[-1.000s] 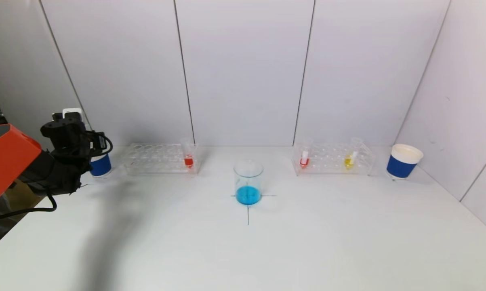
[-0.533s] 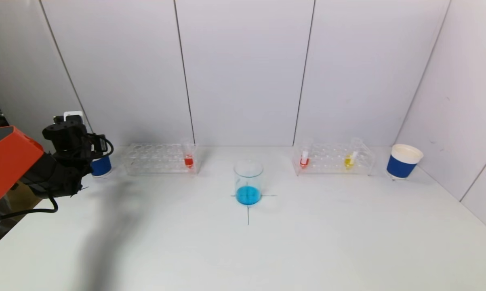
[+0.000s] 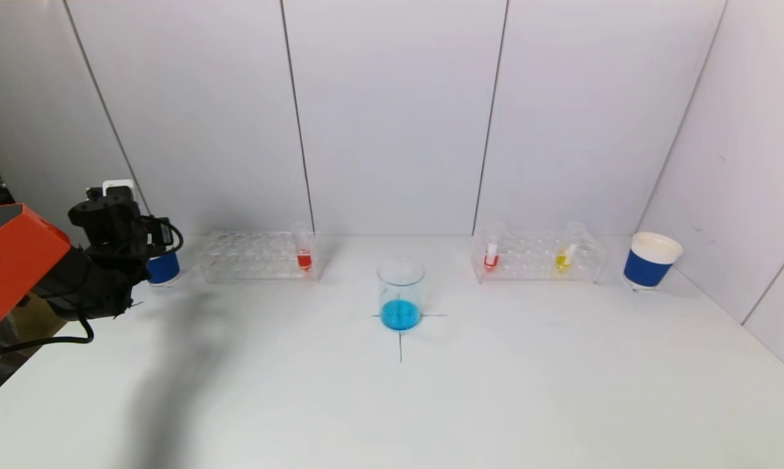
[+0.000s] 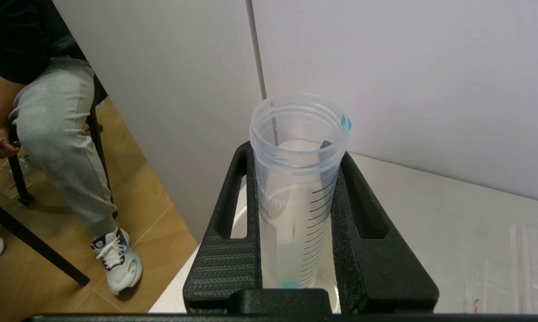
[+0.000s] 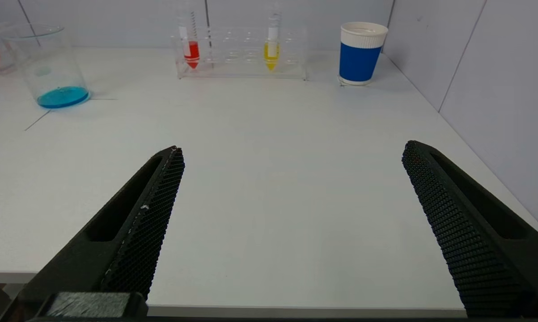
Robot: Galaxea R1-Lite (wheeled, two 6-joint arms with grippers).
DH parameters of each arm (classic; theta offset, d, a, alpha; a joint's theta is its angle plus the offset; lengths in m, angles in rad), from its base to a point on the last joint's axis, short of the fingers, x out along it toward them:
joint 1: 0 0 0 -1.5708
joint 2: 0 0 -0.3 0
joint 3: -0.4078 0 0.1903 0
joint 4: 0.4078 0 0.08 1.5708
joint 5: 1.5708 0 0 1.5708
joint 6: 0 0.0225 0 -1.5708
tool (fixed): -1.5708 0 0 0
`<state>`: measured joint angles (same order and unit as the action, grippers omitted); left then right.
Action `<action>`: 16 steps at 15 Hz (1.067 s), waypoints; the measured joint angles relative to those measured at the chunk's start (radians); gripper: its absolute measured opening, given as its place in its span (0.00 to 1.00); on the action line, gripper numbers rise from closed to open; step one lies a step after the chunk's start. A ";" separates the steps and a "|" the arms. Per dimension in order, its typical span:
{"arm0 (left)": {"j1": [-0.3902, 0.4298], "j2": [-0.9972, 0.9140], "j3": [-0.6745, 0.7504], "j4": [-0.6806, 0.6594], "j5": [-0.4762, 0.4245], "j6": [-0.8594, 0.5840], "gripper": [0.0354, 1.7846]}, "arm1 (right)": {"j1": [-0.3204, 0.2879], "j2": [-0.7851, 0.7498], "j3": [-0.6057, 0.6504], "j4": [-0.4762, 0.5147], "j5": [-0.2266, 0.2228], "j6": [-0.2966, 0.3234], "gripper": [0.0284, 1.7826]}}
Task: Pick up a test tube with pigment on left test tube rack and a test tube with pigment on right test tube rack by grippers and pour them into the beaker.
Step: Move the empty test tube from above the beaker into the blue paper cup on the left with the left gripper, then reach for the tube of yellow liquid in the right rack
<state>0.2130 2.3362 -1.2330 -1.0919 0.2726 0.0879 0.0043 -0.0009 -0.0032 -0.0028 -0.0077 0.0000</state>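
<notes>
My left gripper [image 4: 295,152] is shut on an emptied clear test tube [image 4: 298,188] with a trace of blue at its tip and rim. It holds the tube upright over the white-rimmed left cup [image 4: 238,221]. In the head view this gripper [image 3: 115,218] is at the far left, in front of the blue cup [image 3: 163,268]. The beaker [image 3: 401,296] holds blue liquid at the table's centre mark. The left rack [image 3: 255,255] holds one red tube [image 3: 304,253]. The right rack [image 3: 538,255] holds a red tube [image 3: 491,255] and a yellow tube [image 3: 565,256]. My right gripper [image 5: 293,147] is open and empty above the table's front edge.
A second blue-banded paper cup [image 3: 651,260] stands right of the right rack, near the side wall. White wall panels close the back and the right. A seated person's leg [image 4: 63,134] shows beyond the table's left edge.
My left gripper with the tube has sunk a little toward the left cup, then held still. Nothing else has moved.
</notes>
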 joint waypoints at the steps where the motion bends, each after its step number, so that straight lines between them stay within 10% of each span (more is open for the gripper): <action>1: 0.000 0.000 0.000 0.000 -0.001 -0.002 0.25 | 0.000 0.000 0.000 0.000 0.000 0.000 0.99; 5: 0.000 0.000 0.002 0.001 -0.003 -0.008 0.40 | 0.000 0.000 0.000 0.000 0.000 0.000 0.99; 11: 0.000 -0.001 0.004 0.003 -0.004 -0.013 0.89 | 0.000 0.000 0.000 0.000 0.000 0.000 0.99; 16: 0.001 -0.033 0.005 0.011 -0.007 -0.016 0.99 | 0.000 0.000 0.000 0.000 0.000 0.000 0.99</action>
<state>0.2136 2.3034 -1.2277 -1.0813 0.2660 0.0721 0.0043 -0.0009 -0.0028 -0.0028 -0.0077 0.0000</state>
